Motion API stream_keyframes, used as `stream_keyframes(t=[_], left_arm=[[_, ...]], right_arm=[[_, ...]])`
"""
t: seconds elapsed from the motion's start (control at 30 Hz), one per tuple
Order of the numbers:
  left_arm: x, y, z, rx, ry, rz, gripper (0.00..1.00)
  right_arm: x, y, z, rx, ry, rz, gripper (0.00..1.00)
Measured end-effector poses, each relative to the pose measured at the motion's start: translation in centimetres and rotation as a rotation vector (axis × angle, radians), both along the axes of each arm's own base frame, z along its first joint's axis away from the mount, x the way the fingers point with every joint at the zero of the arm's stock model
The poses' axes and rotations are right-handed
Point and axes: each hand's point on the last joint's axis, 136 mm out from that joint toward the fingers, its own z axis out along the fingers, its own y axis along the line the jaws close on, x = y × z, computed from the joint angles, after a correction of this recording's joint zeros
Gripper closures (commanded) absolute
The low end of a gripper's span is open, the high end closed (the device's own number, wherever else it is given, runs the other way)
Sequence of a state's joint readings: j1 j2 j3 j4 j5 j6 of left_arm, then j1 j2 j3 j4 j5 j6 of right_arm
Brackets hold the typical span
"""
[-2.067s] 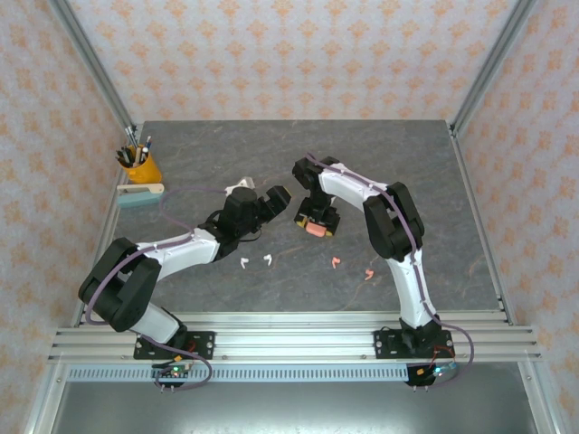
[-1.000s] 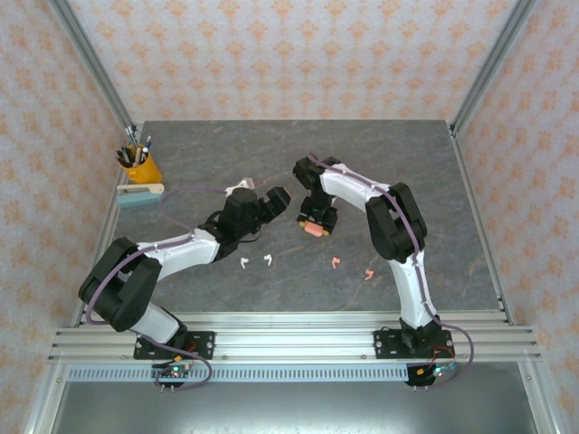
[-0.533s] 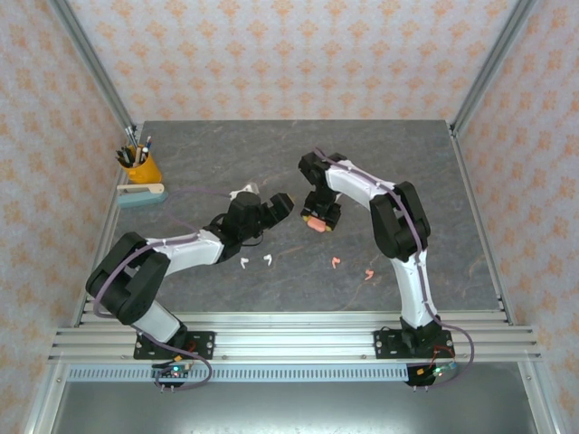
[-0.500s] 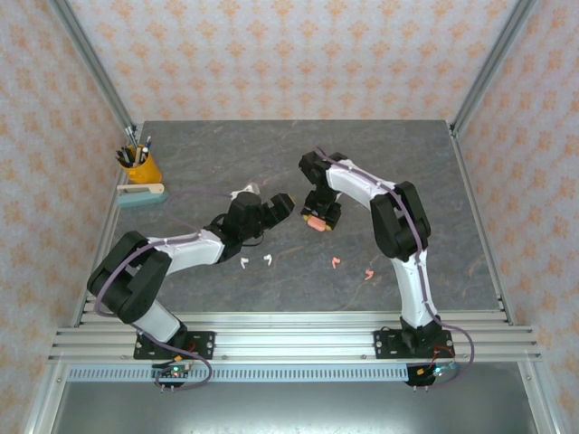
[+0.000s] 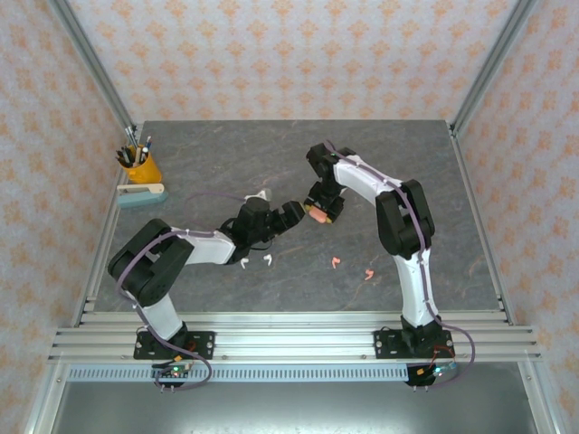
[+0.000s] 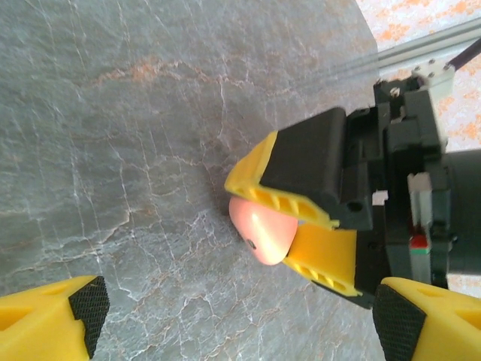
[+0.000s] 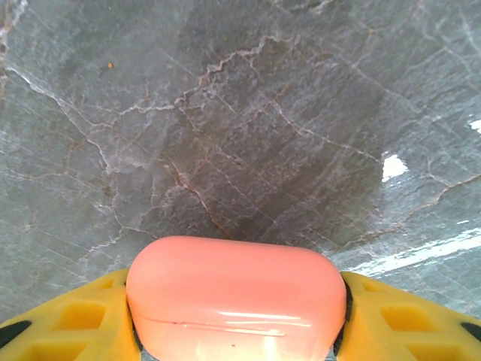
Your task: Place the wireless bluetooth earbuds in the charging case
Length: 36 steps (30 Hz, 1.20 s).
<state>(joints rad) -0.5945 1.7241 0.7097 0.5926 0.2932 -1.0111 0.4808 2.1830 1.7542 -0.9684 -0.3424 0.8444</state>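
The right claw (image 5: 319, 211), gripping the smooth pink pebble-shaped case (image 7: 233, 297), moved over; the empty left claw (image 5: 291, 215), wide open, swung near. Likely a hand-off.

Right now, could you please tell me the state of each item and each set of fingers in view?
pink case: closed, clamped between the right fingers.
right fingers: shut on the pink case.
left fingers: open, empty, facing the pink case.
white earbuds: loose on the table, not in a case.
pink earbuds: loose on the table, not in a case.
white case: on the table, partly hidden; lid state unclear.
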Motion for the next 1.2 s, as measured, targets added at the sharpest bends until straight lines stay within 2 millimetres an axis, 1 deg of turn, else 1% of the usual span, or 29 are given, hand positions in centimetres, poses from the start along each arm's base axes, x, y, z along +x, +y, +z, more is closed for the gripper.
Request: stream_keyframes(t=[0.23,0.37,0.57,0.9,1.2], left_arm=[[0.2,-1.5,-1.1,-0.015,0.000,-0.036,0.11],[0.6,-2.4,-1.3,-0.031,-0.010,-0.055,0.14],[1.0,-3.4,-1.5,-0.051,-0.025,-0.065,0.20],[2.1,-4.4,-2.1,-0.078,-0.051,-0.067,0.30],[2.9,-4.9,-2.2,-0.106,-0.063,-0.059,0.34]], right_arm=[[0.4,0.5,0.2,0.042,-0.002,-0.030,0.46],[0.6,1.0,0.2,0.070,-0.003,-0.044,0.47],[0.4,1.3,0.2,0.091,0.009,-0.055,0.47],[0.5,1.6,0.4,0.113,0.008,-0.067,0.47],[0.9,1.4,0.5,0.124,0.004,-0.084,0.47]])
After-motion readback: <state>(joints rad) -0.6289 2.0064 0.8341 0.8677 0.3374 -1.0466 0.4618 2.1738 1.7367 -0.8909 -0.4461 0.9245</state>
